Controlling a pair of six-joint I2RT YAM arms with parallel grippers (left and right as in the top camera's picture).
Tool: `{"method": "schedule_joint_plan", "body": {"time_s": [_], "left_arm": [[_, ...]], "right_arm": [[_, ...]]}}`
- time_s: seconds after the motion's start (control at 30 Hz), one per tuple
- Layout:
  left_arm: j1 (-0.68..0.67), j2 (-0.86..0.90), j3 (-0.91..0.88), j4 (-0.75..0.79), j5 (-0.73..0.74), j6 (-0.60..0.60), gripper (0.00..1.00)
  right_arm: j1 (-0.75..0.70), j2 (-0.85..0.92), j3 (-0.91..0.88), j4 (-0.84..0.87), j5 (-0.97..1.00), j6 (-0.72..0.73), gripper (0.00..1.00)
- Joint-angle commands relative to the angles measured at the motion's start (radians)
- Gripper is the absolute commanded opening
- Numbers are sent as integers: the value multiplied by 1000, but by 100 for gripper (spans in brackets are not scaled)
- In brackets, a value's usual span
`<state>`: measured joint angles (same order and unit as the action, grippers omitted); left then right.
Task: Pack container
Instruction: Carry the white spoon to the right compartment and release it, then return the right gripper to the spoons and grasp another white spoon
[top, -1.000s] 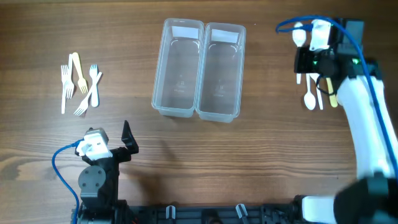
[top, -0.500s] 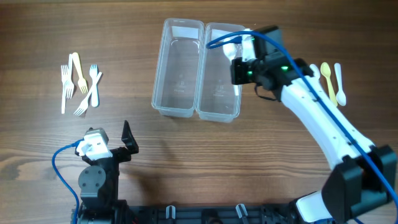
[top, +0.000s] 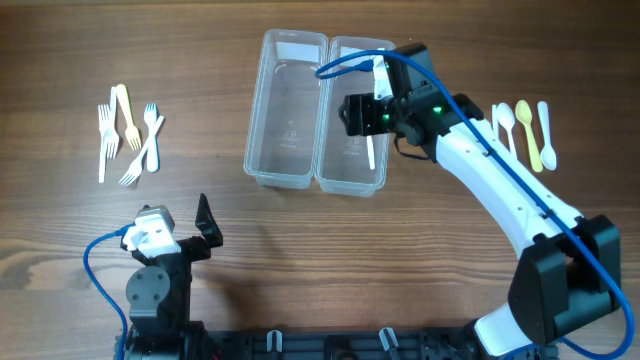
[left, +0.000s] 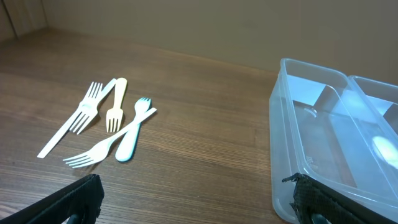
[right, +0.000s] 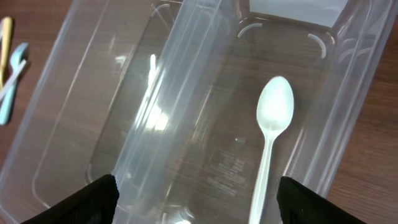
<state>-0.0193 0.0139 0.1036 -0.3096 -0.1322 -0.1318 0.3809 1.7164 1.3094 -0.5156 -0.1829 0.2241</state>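
Right wrist, right pincer (right: 202, 202) spread wide and empty, spoon (right: 274, 121) loose in tub (right: 356, 93), seemingly near wall.

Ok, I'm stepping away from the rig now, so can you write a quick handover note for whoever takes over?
Left gripper: open, idle, holding nothing.
Right gripper: open above the right container, holding nothing.
Done: one white spoon lies in that container.
Left container: empty.
Left to pack: four spoons lying to the right of the containers, and the forks to the left.
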Motion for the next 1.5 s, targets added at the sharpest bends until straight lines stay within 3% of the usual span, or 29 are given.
{"method": "schedule_joint_plan", "body": {"time_s": [0.0,0.07,0.13,0.27,0.4,0.57,0.7,0.83,1.47], "left_arm": [[5,-7,-6,3,8,20,100],[5,-7,-6,3,8,20,100],[5,-7,-6,3,9,20,100],[5,-7,-6,3,8,20,100],[5,-7,-6,3,9,20,100],[5,-7,-6,3,8,20,100],[5,-7,-6,3,9,20,100],[5,-7,-6,3,8,20,100],[5,-7,-6,3,9,20,100]], "right_arm": [[-70,-96,14,-52,75,-106,85],[-132,-173,15,-127,172,-165,97],[-213,-235,15,-230,286,-229,100],[-387,-248,14,-352,341,-330,88],[-523,-186,6,-356,253,-319,85],[-597,-52,7,-336,233,-308,64],[-597,50,6,-313,234,-264,38],[-597,134,6,-272,234,-249,28],[-597,291,6,-156,227,-278,30]]}}
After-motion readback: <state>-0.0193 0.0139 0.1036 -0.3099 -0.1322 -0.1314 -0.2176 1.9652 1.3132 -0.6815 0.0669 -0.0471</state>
